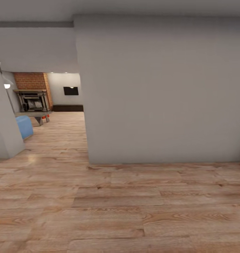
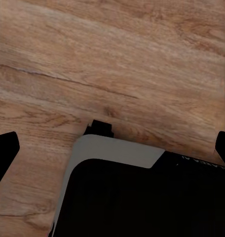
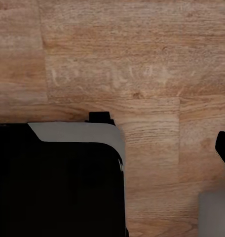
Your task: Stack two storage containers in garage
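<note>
I am facing one grey wall on the wood-plank floor. Past it, the living room: one brick fireplace, an orange-red speck by its bench, perhaps the containers. They look stiff and light; I'd take a rim. My left gripper is hanging fingers apart; the right I cannot tell.

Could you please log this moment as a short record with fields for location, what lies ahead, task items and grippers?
location: hallway with a wood-plank floor, facing a plain grey wall
ahead left: opening into the living room, with brick fireplace, wall TV, dark low cabinet and blue sofa
task items: small orange-red shapes under a grey table; too small to identify
grippers: left open, right state cannot be told; both wrist views look down on planks
</note>
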You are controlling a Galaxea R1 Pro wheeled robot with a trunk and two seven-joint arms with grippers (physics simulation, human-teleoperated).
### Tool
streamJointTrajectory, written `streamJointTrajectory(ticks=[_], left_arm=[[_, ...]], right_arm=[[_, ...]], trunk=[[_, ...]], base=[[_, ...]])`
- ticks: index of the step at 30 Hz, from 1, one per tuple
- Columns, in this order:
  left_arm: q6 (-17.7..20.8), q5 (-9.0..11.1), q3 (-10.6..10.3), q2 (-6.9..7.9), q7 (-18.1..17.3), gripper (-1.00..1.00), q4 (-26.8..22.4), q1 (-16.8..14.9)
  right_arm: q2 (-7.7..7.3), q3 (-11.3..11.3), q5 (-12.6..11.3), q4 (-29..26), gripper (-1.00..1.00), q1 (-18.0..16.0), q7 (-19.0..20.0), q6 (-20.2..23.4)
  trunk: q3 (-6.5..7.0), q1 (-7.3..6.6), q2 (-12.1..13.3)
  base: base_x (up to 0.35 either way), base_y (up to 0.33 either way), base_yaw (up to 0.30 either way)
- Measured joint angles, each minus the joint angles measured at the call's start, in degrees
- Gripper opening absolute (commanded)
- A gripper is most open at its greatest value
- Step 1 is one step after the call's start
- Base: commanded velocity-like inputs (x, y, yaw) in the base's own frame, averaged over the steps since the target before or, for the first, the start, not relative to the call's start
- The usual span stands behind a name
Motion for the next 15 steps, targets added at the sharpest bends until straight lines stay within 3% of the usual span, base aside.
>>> streamJointTrajectory(ticks=[15], left_arm=[[-0.11, 0.09, -0.08, 0.00, 0.06, 1.00, 0.00, 0.00]], right_arm=[[-0.23, 0.05, 0.27, 0.00, 1.00, 0.00, 0.36, -0.12]], trunk=[[0.00, 0.00, 0.00]], base=[[0.324, 0.000, 0.010]])
